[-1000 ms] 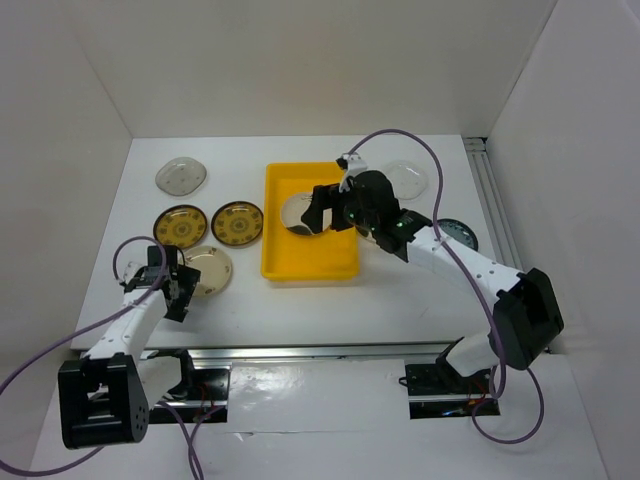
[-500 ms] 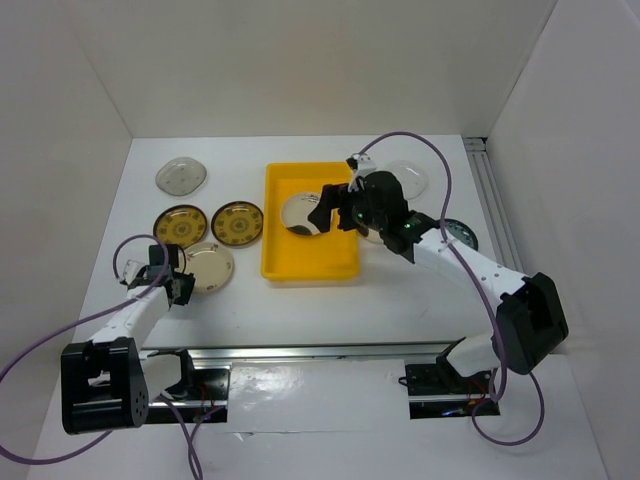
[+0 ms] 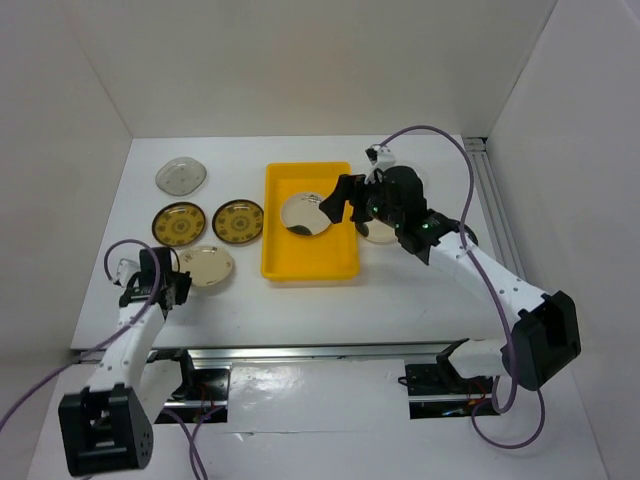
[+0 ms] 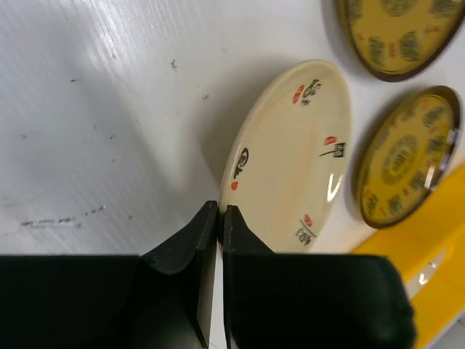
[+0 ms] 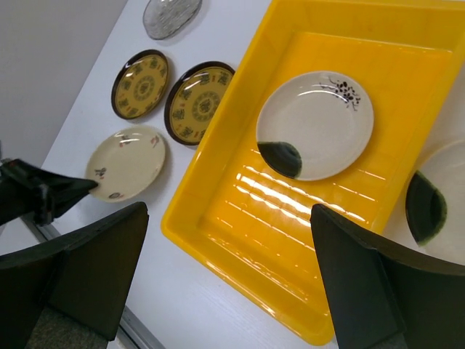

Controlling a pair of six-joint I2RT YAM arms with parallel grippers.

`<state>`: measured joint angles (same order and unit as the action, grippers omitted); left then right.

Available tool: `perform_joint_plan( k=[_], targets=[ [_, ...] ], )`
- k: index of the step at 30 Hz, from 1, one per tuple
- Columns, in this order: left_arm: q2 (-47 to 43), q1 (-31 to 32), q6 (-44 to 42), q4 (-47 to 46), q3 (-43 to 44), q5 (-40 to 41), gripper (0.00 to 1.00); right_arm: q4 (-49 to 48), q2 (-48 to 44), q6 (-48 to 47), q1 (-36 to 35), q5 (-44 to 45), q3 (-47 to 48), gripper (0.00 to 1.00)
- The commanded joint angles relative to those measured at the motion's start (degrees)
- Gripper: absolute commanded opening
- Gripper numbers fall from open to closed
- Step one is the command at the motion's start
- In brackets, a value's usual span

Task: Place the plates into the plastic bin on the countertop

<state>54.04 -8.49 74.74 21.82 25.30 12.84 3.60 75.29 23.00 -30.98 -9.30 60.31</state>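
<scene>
**Table**: flat white matte surface, closed in by white walls.

**Yellow bin**: shallow rectangular plastic tray with a raised rim. It sits near the middle of the table, its long side running away from the arm bases.

**Dark-patch plate**: round and cream, with a dark patch at one edge and a small black sprig opposite. It lies flat on the bin floor, in the far half, and is the only plate inside the bin.

**Second dark-patch plate**: cream with the same kind of dark patch. It lies on the table just outside the bin's right rim, partly cut off at the edge of the right wrist view.

**Inner patterned plate**: yellow centre, brown rim. It lies flat on the table just beside the bin's left rim.

**Outer patterned plate**: same design, lying next to the inner one on its left.

**Clear glass plate**: at the far left of the table, beyond the patterned pair.

**Marked cream plate**: cream with small red and black marks. It is left of the bin and nearer the arm bases than the patterned pair.

**Left tool**: low at table level. Its jaws are drawn almost together on the near rim of the marked cream plate, with only a thin slit between the fingers.

**Right tool**: raised over the bin. Its jaws are spread wide and hold nothing.
</scene>
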Motion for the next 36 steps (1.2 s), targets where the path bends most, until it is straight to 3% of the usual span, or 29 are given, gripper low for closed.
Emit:
perform_joint_plan(
  k=[1, 4, 7, 9, 10, 13, 17, 18, 27, 36],
  targets=[
    [-9.54, -0.30, -4.59, 9.89, 4.04, -1.23, 0.00, 1.67, -3.39, -0.50, 1.80, 0.16, 0.33, 1.00],
    [-16.40, -0.30, -7.06, 10.52, 10.28, -2.73, 0.00, 3.17, -4.70, -0.50, 2.59, 1.48, 0.33, 1.00],
    [-17.13, -0.30, -11.09, 8.00, 16.17, -7.53, 0.00, 4.22, -6.11, -0.50, 3.73, 2.00, 0.33, 1.00],
    [-14.59, -0.30, -15.23, -1.11, 17.67, -12.46, 0.00, 4.23, -6.90, -0.50, 4.26, 2.01, -0.19, 1.00],
    [-12.66, -0.30, -16.89, -6.13, 17.68, -20.58, 0.00, 4.75, -7.60, 0.02, 4.26, 2.53, -0.20, 1.00],
    [1.12, 2.15, -19.80, -16.87, 22.15, -31.43, 0.00, 5.80, -9.71, 0.55, 4.88, 3.93, -0.72, 1.00],
    [17.54, 11.80, -23.74, -26.21, 27.33, -32.71, 0.00, 8.35, -13.14, 0.55, 6.02, 6.39, -0.72, 1.00],
    [23.24, 14.53, -26.03, -25.44, 33.18, -31.92, 0.00, 10.27, -14.28, 0.55, 6.54, 6.92, -0.20, 1.00],
    [42.62, 22.01, -30.27, -24.56, 43.68, -30.60, 0.00, 13.45, -20.88, 0.02, 7.78, 8.77, -0.20, 1.00],
    [55.37, 22.73, -30.79, -19.89, 52.83, -24.98, 0.00, 15.48, -22.46, 0.02, 8.31, 8.78, -0.72, 1.00]
  ],
)
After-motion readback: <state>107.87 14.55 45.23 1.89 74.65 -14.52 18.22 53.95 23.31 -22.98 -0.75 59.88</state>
